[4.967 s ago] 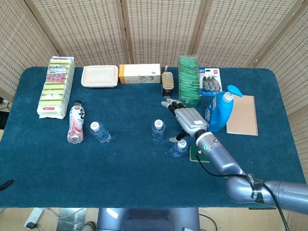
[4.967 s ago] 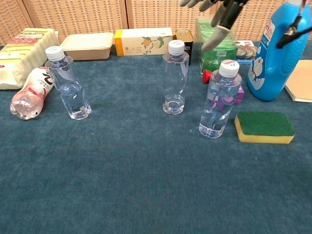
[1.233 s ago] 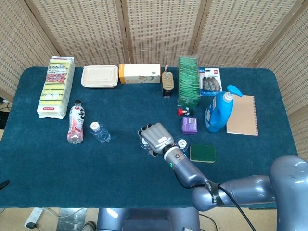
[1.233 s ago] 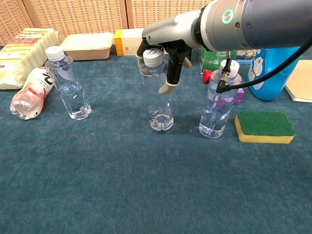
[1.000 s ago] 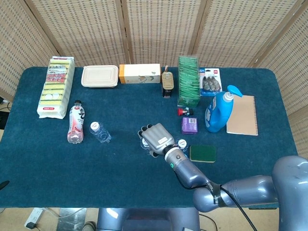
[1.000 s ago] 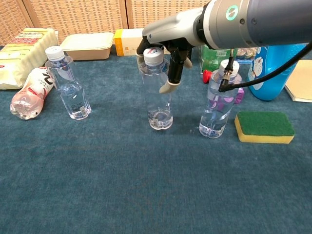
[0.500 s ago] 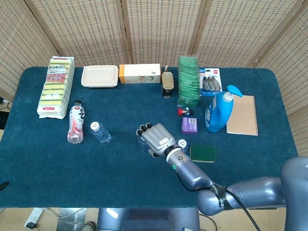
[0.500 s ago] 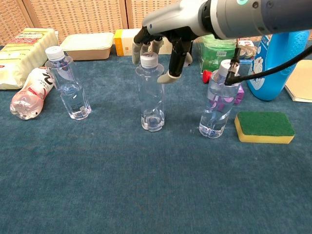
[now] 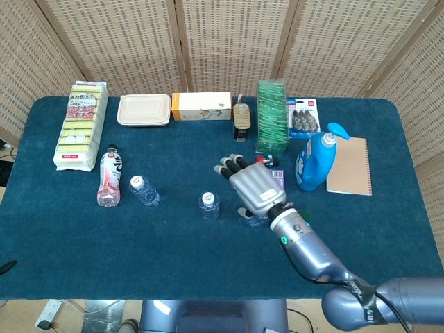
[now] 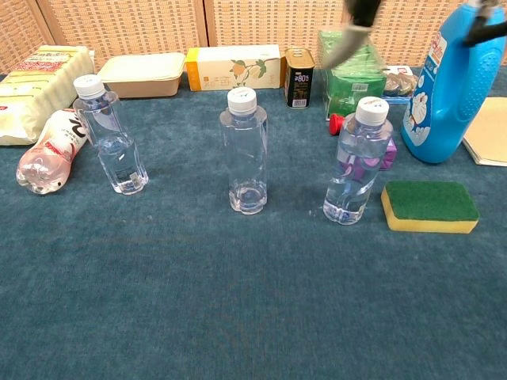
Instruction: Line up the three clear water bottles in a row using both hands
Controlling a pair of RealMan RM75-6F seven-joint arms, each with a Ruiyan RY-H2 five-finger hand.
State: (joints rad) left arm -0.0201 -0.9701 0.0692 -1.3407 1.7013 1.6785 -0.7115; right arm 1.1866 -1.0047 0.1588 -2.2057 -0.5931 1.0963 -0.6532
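1. left bottle [image 10: 111, 134] stands upright toward the tabletop's [image 9: 173, 257] left edge.
2. middle bottle [image 10: 245, 150] stands free, mid-tabletop.
3. right bottle [image 10: 357, 161] is mostly hidden in the head view beneath the right hand [image 9: 254, 186], which is raised, fingers spread, empty.
4. left hand is out of sight but for a tip at the head view's left edge.

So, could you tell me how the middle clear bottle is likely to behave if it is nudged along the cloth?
The middle bottle looks nearly empty, so probably light. Standing tall on a narrow base, it may tip rather than slide on the cloth. Its thin clear wall would likely dent under a firm grip.
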